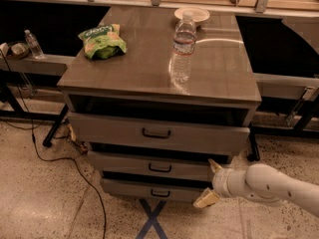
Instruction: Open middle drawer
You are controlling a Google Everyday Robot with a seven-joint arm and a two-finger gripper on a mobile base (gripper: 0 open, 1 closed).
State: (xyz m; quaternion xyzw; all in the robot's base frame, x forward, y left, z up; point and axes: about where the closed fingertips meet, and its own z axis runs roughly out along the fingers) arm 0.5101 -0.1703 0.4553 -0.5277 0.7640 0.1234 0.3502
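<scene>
The grey wood-grain cabinet (159, 73) has three drawers. The top drawer (157, 133) stands pulled out the most. The middle drawer (149, 166) is below it, pulled out a little, with a small black bail handle (160, 169). The lowest drawer (149, 190) is also slightly out. My gripper (209, 182) comes in from the right on a white arm and sits at the right end of the middle drawer's front. Its two tan fingers are spread, one (216, 166) up at the middle drawer's front, one (205, 199) down by the lowest drawer. It holds nothing.
A water bottle (183, 46), a green snack bag (102, 40) and a white plate (192, 14) stand on the cabinet top. A black cable (65, 166) lies on the floor at the left. Blue tape cross (152, 220) marks the floor in front. A counter runs behind.
</scene>
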